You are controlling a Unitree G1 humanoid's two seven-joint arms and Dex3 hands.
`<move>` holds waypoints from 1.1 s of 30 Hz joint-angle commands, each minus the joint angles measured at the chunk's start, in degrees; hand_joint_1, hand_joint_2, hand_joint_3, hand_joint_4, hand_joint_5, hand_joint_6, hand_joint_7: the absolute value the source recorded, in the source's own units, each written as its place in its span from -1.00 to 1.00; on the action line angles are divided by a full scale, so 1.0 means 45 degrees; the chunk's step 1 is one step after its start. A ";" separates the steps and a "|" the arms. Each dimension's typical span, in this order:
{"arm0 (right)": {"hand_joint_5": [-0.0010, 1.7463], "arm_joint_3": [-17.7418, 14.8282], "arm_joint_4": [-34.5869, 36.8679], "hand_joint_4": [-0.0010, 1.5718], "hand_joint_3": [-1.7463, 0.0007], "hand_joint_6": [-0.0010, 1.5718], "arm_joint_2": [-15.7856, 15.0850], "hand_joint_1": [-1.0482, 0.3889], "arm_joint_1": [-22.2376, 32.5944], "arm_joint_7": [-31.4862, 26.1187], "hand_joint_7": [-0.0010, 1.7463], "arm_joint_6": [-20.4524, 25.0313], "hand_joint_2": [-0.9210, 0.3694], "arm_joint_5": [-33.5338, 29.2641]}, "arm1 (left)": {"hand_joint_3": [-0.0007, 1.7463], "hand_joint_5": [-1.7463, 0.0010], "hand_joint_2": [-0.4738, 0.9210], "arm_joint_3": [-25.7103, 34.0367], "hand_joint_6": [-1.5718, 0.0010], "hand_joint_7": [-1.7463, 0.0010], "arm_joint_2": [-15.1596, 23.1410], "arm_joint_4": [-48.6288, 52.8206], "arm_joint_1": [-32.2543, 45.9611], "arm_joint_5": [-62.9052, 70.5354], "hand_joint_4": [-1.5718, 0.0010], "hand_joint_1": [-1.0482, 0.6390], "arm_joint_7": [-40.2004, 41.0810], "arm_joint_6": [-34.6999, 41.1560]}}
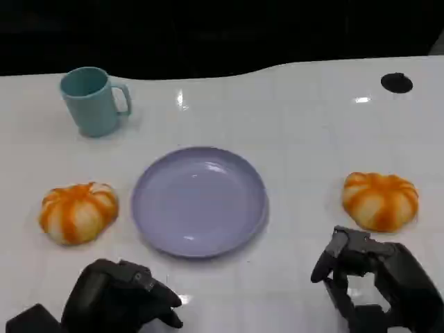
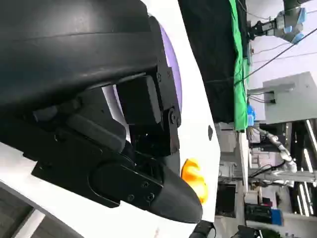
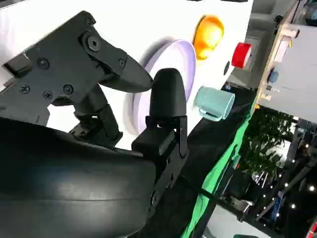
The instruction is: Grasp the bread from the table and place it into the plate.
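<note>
Two round orange-and-white bread buns lie on the white table either side of the lavender plate. The left bun sits just ahead of my left hand. The right bun lies just beyond my right hand. Both hands hover low near the table's front edge, fingers shut, holding nothing. In the left wrist view, the right bun peeks past my left hand, with a sliver of plate showing. The right wrist view shows the plate and the left bun beyond the fingers.
A teal mug stands at the back left, and it shows as the mug in the right wrist view. A small black disc lies at the back right. The table's far edge meets a dark backdrop.
</note>
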 commanded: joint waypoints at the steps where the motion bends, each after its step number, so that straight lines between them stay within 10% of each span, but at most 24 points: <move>1: 1.00 -0.0215 0.0143 0.10 -0.41 -0.06 -0.0180 0.14 -0.0044 0.0003 0.70 -0.0156 -0.27 0.0062 | -1.00 0.24 0.99 0.0104 -1.00 0.74 0.0208 0.0012 0.0008 -0.0053 -0.83 -1.00 0.0016 -0.0044; 29: 1.00 -0.0276 0.0364 0.07 -0.39 -0.06 -0.0074 0.16 -0.0120 -0.0123 0.67 -0.0437 -0.29 -0.0003 | -1.00 0.24 0.98 0.0137 -1.00 0.74 0.0222 0.0097 -0.0061 -0.0132 -0.83 -1.00 -0.0035 0.0044; 33: 0.76 -0.0318 0.0214 0.04 0.11 0.04 0.0044 0.17 -0.0086 0.0119 0.26 -0.0227 -0.61 0.0578 | -1.00 0.24 0.99 0.0125 -1.00 0.74 0.0238 0.0093 -0.0055 -0.0030 -0.83 -1.00 0.0046 -0.0013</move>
